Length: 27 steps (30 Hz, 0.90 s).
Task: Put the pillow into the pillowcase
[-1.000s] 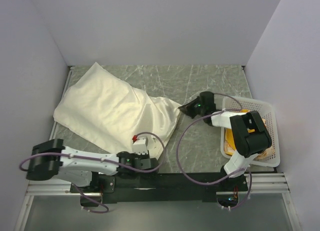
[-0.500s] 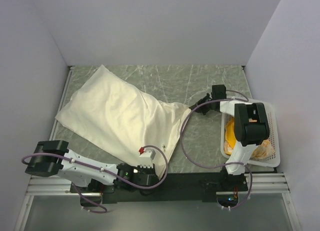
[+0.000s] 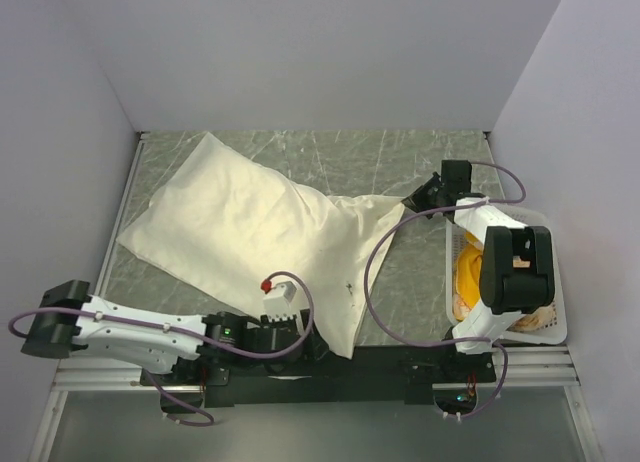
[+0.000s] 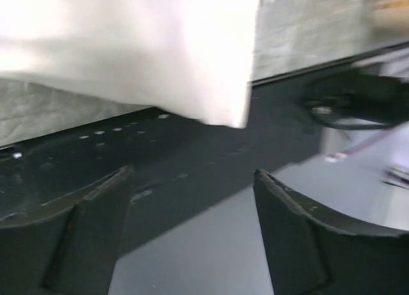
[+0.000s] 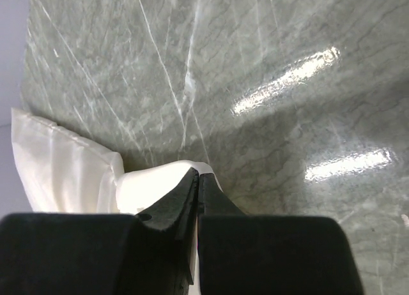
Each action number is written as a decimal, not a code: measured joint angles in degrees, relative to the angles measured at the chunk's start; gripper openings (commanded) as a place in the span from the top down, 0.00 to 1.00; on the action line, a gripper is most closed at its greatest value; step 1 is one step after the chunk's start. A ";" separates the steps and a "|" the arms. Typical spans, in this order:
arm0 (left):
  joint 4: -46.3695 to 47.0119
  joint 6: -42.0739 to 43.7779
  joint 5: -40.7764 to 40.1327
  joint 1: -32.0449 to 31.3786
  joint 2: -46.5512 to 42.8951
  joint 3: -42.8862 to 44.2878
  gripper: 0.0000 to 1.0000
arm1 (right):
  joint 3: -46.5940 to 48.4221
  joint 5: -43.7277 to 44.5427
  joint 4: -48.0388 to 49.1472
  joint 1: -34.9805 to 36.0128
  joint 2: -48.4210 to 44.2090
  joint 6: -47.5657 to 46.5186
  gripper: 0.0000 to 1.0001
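Pillowcase (image 3: pixel 240 232) lies slantwise on the counter (image 3: pixel 400 157), running from the back-left corner down to the middle of the near edge. Its back-left half is plump and rounded; the half toward the near edge and the right is flat and creased. Pillow itself nowhere in sight, no print showing. I judge it sits inside the swollen part, so the stuffing looks mostly done. Right gripper (image 5: pixel 197 175): jaws together, clamped on a corner of the pillowcase's limp end and held toward the right edge, so the cloth draws out to a point. Left gripper (image 4: pixel 192 173): jaws apart, nothing between them, low at the near edge. The sack's other loose corner lies just beyond it, over the black base rail (image 4: pixel 192 142). Left to do, as I read it: settle the pillow fully down and lay the open end flat. I cannot tell how deep it sits. Count: one pillowcase, one pillow (inferred, not seen), two grippers, one white basket (image 3: pixel 548 322) at the right edge holding yellow-orange things I cannot count.
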 measured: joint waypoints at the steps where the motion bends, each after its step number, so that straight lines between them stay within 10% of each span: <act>1: 0.20 -0.09 0.48 0.00 1.92 -0.02 0.16 | 0.00 0.31 -0.11 -0.02 -0.17 -0.33 1.00; 12: 5.20 4.44 0.57 1.31 29.97 14.23 0.14 | 0.83 1.60 -2.89 0.50 -0.66 -3.32 1.00; 15: 7.67 4.61 0.48 2.05 32.54 14.91 0.31 | 1.42 1.70 -3.34 0.61 -0.66 -4.04 1.00; 16: 8.35 4.74 0.76 2.54 32.72 14.91 0.58 | 1.55 1.70 -3.63 0.61 -0.66 -4.24 1.00; 19: 9.84 5.51 1.49 3.89 34.34 14.91 0.99 | 2.32 1.84 -4.90 1.14 -0.66 -5.01 1.00; 27: 7.91 11.10 1.44 4.20 18.10 12.33 0.99 | 6.56 3.15 -8.81 2.25 -2.05 -6.71 1.00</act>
